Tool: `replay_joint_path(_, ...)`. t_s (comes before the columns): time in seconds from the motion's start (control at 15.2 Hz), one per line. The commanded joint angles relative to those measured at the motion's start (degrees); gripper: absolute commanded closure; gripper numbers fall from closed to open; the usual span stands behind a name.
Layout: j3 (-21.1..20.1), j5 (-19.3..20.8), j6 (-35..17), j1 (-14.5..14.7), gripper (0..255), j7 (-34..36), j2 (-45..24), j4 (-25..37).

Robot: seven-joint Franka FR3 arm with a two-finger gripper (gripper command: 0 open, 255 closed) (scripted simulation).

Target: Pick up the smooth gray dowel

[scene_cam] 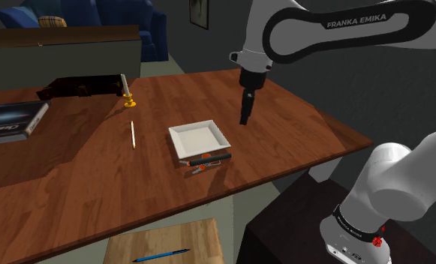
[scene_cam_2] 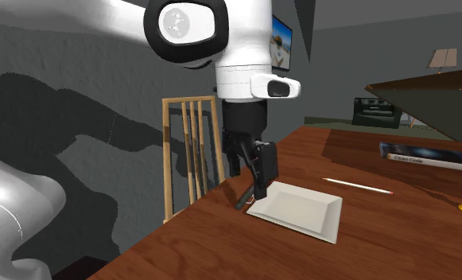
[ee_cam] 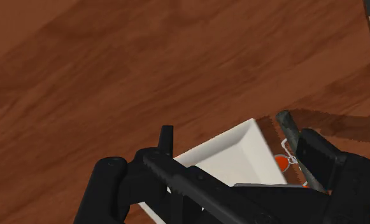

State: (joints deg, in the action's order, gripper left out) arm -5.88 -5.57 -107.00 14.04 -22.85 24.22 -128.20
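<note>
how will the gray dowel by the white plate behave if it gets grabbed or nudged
The dowel looks like a straight, thin round rod, so probably stiff and light. Lying across a small orange item, it may roll if nudged sideways, though the square plate close beside it would likely stop it on that side.

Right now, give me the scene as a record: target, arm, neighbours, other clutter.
target: dowel, dark grey, lying across a small orange item
arm: gripper open, above the table, right of the plate in the shoulder view, apart from the dowel
neighbours: plate beside the dowel; small orange item under its middle, kind unclear
clutter: white stick, candle, book
</note>
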Motion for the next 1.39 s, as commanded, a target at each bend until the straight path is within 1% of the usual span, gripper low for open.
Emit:
replay_joint_path(0.0, -1.1, -0.3, -1.7, 1.8, 0, -2.8, -2.0, 0.8)
replay_joint_path(0.66, -7.1, -0.6, -10.5, 9.9, 0, -16.1, -10.5, 2.5)
replay_joint_path(0.73, -7.2, -0.6, -10.7, 10.1, 0, -16.4, -10.7, 2.5)
replay_joint_path(1.19, -7.5, -0.6, -16.6, 10.2, 0, -16.5, -12.4, -1.7)
replay_joint_path(1.32, -7.5, -0.6, -16.6, 10.2, 0, -16.5, -12.4, -1.7)
